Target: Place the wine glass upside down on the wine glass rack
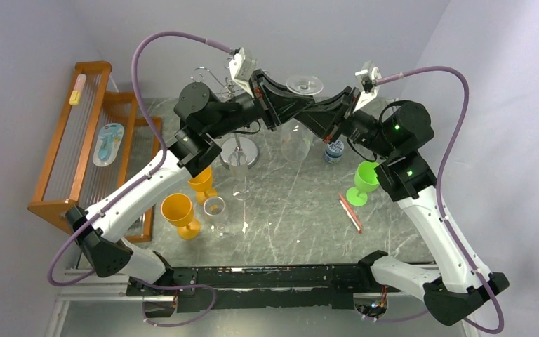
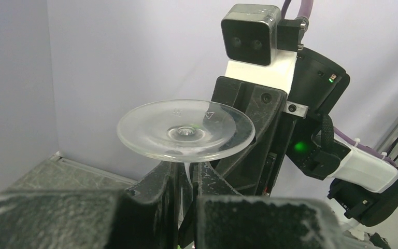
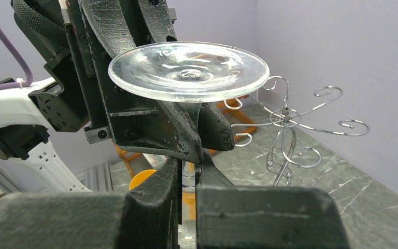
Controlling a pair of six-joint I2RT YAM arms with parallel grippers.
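One wine glass point(image 2: 185, 129) — stem seemingly clamped by two: left end effector point(image 2: 185, 175), right end effector point(image 3: 189, 171).

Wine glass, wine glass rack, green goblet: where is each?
wine glass point(image 3: 186, 72), right wrist view, on its upturned round foot.
wine glass rack point(image 3: 285, 118), right wrist view, on the hub where the wire arms meet.
green goblet point(image 1: 366, 175), top view, on its bowl.

Counts: 3 clear glasses – wine glass point(image 1: 304, 85), tall flute point(image 1: 239, 175), short glass point(image 1: 214, 206). 2 orange goblets point(image 1: 180, 213), point(image 1: 202, 184). 1 green goblet point(image 1: 365, 181). 2 racks – wine glass rack point(image 1: 250, 149), wooden rack point(image 1: 51, 151). 1 small bottle point(image 1: 334, 149). 1 red stick point(image 1: 351, 213). 2 small items point(image 1: 77, 91), point(image 1: 107, 144) on the wooden rack, unclear what.
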